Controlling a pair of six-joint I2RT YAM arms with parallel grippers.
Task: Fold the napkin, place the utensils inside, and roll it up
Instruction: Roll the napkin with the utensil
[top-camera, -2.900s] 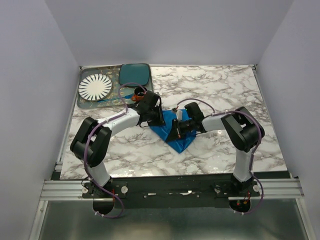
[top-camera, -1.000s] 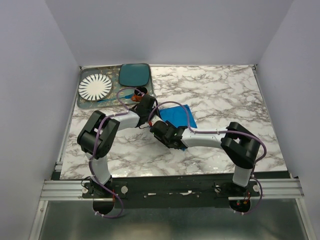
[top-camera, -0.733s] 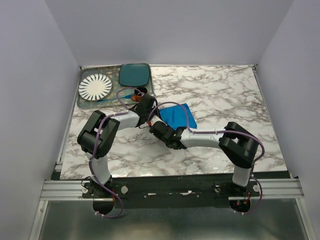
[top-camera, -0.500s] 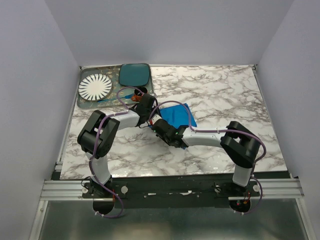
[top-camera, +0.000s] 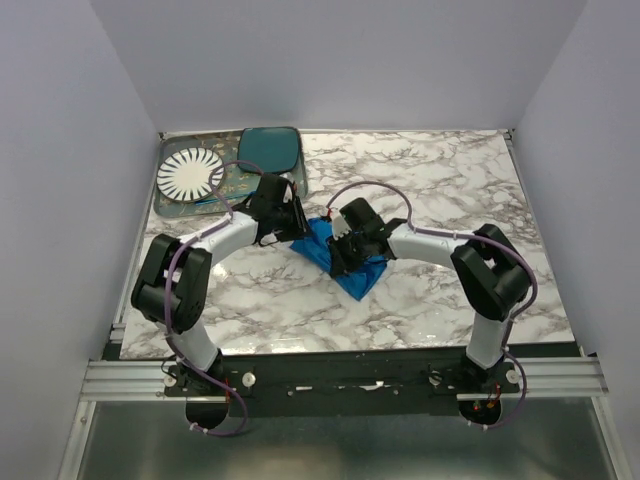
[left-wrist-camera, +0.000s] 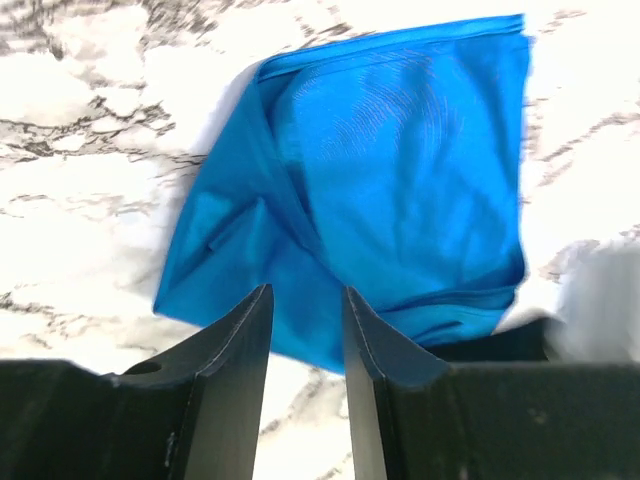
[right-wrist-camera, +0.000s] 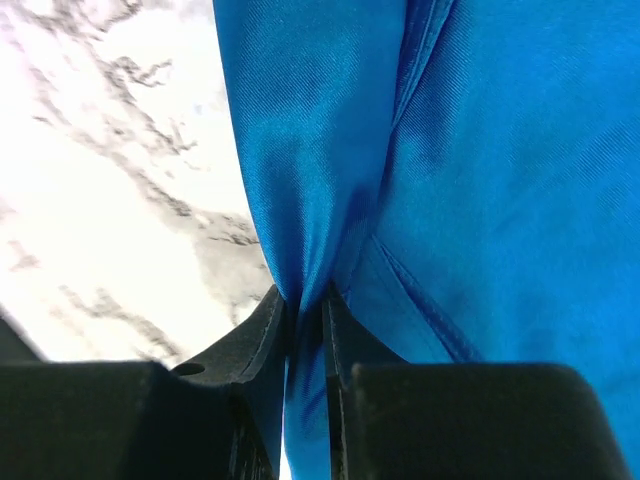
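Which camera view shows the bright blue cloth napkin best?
The left wrist view: nearly the whole bright blue cloth napkin lies in frame there, folds visible. Top external shows it small and partly covered. Right wrist shows only a close-up fold pinched in the right pincer.

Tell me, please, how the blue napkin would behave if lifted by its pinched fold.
The napkin is probably floppy: it bunches into a thin ridge between the right fingers. Its sheen suggests slick cloth that might slip from a light pinch. Its loose creases suggest it will likely sag and unfold when raised.
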